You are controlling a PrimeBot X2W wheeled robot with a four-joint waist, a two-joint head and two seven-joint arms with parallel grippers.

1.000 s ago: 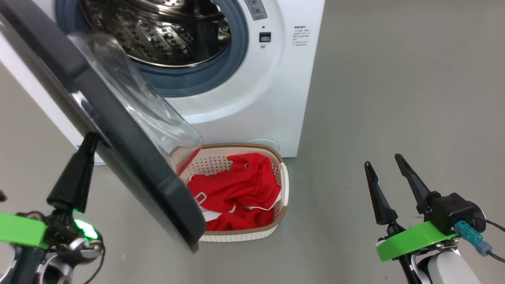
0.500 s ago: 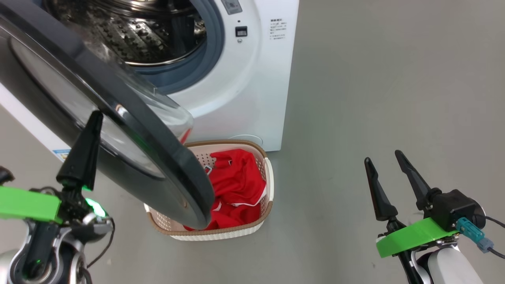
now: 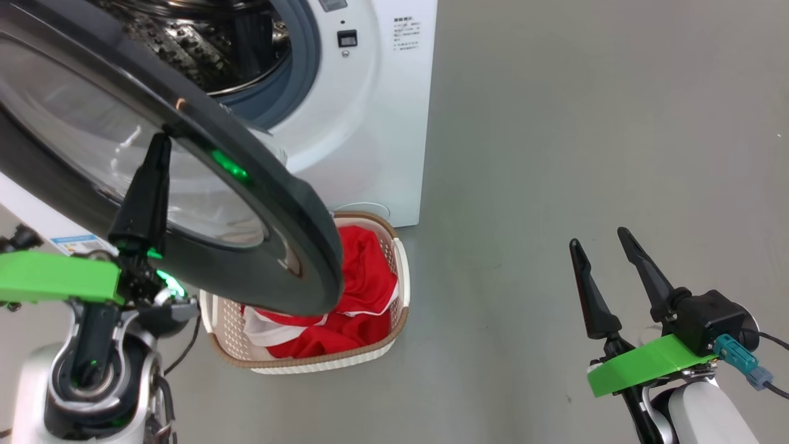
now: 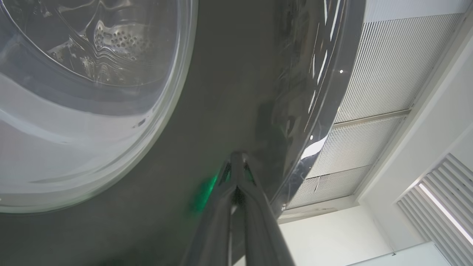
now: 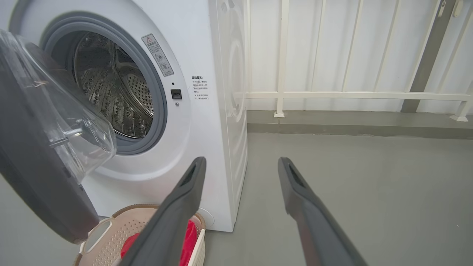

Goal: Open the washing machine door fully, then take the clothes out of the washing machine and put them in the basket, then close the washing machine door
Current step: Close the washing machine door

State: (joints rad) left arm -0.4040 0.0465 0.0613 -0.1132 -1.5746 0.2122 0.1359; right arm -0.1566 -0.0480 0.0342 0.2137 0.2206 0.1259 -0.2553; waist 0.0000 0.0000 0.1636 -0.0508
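– Grey floor (image 3: 555,154) all round, and the white washing machine (image 3: 382,123) at the top left of the head view. Where's the door (image 3: 277,203)?
– Half swung, between the robot and the mouth of the drum (image 3: 203,55). Its outer face looks at the head camera, and the glass bulge is turned toward the washing machine.
– Which claw is on it?
– The left claw (image 3: 160,148), fingers pressed together with nothing between them. In the left wrist view the tip touches the black frame on the outer face, near the rim. The door lies straight ahead of the fingers, with the drum mouth beyond it.
– So the push goes which way?
– I'd judge forward along the fingers, swinging the door shut on its hinge at the left. The left arm is far nearer. The right claw (image 3: 598,237), fingers wide apart and empty, hangs well off to the right over bare floor.
– And the clothes (image 3: 363,271)?
– Red, lying in the basket (image 3: 333,364) on the floor just in front of the washing machine, partly under the door's lower edge. What shows of the drum looks empty.
– What's different from a second ago?
– Then the door was nearly edge-on, with the claw tip at its rim. Now the face has turned round and hides more of the basket. The camera has shifted too, so the washing machine sitting further left is partly that. The right claw looks unchanged.
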